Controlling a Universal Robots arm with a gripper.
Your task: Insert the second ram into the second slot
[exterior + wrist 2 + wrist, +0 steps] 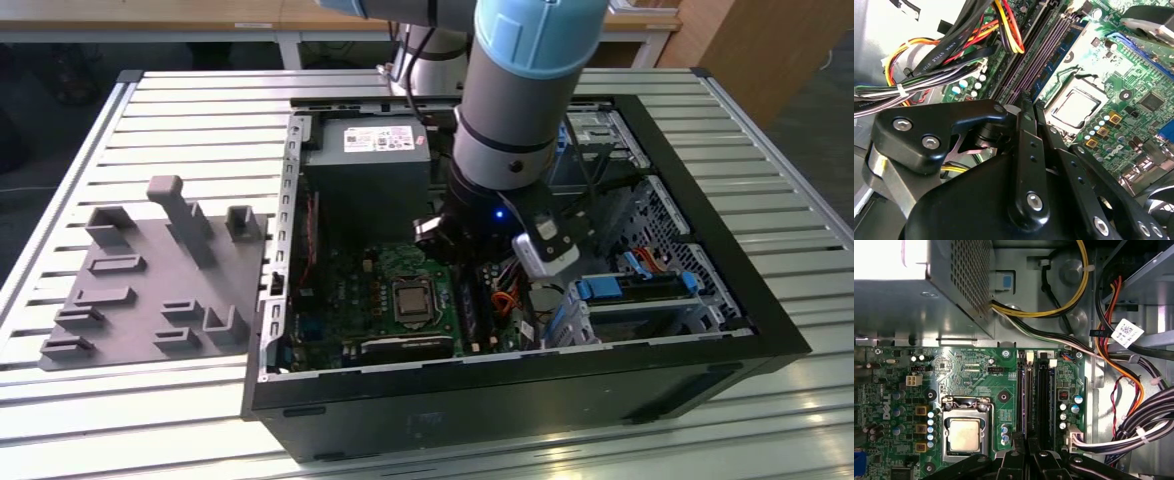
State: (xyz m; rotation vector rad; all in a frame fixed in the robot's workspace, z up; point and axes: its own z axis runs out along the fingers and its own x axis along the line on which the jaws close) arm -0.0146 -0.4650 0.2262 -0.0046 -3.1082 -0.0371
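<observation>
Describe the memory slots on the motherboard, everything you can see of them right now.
The memory slots are long, narrow, parallel channels of dark plastic, purplish in the second wrist view, with white latches at the end toward the power supply. They lie flat on the green motherboard, between the CPU socket and the bundled cables. The gripper sits over their middle, hiding part of it. Whether a stick is seated in any slot cannot be told.

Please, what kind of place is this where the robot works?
Probably a robotics lab or test bench for computer assembly. An open computer case lies on a slatted metal table, a grey fixture plate sits beside it, and the arm reaches down over the motherboard.
</observation>
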